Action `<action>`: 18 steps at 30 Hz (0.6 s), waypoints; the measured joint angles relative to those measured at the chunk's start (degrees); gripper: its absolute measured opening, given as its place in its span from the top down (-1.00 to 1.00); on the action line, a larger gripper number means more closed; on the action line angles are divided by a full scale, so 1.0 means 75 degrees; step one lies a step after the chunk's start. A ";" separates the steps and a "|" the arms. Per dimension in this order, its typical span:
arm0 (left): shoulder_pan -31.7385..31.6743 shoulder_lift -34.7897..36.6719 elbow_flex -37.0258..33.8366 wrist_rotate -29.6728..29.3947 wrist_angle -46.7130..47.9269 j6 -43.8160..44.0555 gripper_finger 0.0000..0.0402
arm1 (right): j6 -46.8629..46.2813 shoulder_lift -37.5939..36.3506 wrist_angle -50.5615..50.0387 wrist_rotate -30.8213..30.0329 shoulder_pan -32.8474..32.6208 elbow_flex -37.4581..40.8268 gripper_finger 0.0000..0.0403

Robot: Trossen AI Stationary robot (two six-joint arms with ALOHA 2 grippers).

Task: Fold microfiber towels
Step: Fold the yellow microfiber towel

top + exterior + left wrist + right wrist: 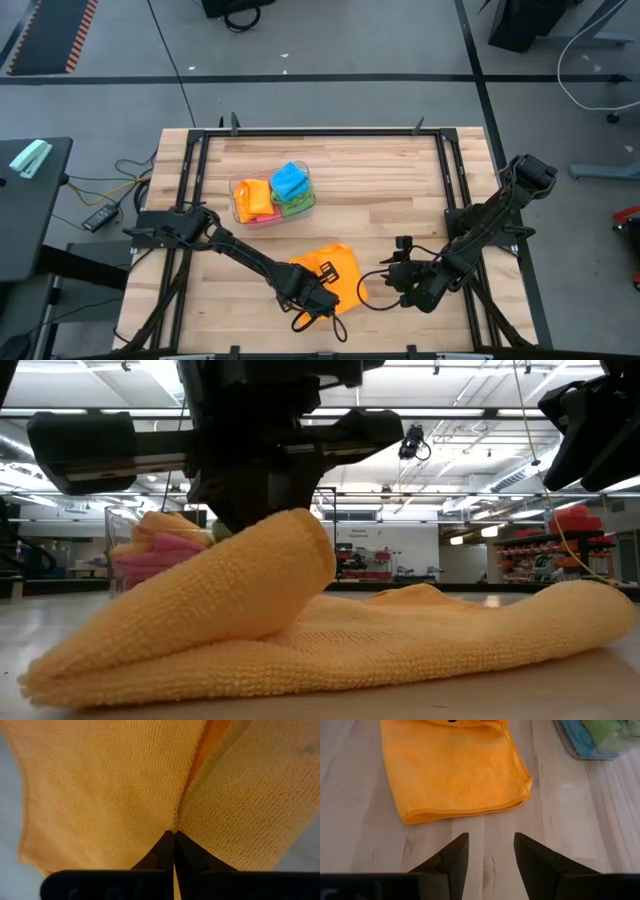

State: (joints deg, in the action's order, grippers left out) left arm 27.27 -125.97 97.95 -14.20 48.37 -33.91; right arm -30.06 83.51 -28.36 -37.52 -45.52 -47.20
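Left gripper (322,302) jaws clenched on orange microfiber towel (330,274), pinching one layer to carry the fold over. Right gripper (490,851) jaws parked released just beside its folded edge.

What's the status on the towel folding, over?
Left gripper shut, pinching the orange towel at a fold. Right gripper open, off the towel's edge, empty. Other towels in the clear tub. Nothing in the way.

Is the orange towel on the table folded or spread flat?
Folded: the orange towel lies doubled, two stacked edges showing, one flap rolled over.
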 joint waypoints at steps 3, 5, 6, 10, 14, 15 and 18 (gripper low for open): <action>-0.0019 0.0000 0.0000 -0.0008 -0.0052 0.0032 0.94 | 0.0004 0.0002 0.0006 0.0000 0.0000 0.0000 0.18; -0.0058 0.0000 0.0000 -0.0025 -0.0129 0.0041 0.96 | 0.0003 -0.0001 0.0006 0.0000 0.0000 0.0000 0.18; -0.0067 0.0000 0.0000 -0.0025 -0.0173 0.0093 0.97 | 0.0006 0.0002 0.0008 0.0000 0.0000 0.0000 0.18; -0.0144 -0.0042 0.0004 -0.0026 -0.0198 0.0369 0.95 | 0.0006 0.0002 0.0006 0.0000 0.0000 0.0000 0.18; -0.0194 -0.0118 0.0002 0.0004 -0.0204 0.0441 0.91 | 0.0006 0.0000 0.0006 0.0000 0.0000 0.0000 0.18; -0.0195 -0.0124 0.0003 0.0004 -0.0230 0.0440 0.91 | 0.0006 -0.0001 0.0006 0.0000 0.0000 0.0000 0.18; -0.0195 -0.0149 0.0003 0.0102 -0.0204 0.0446 0.95 | 0.0007 0.0002 0.0005 0.0000 0.0000 0.0000 0.18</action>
State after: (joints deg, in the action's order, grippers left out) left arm 25.80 -127.09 97.97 -13.44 46.84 -30.57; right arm -30.01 83.53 -28.32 -37.52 -45.52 -47.20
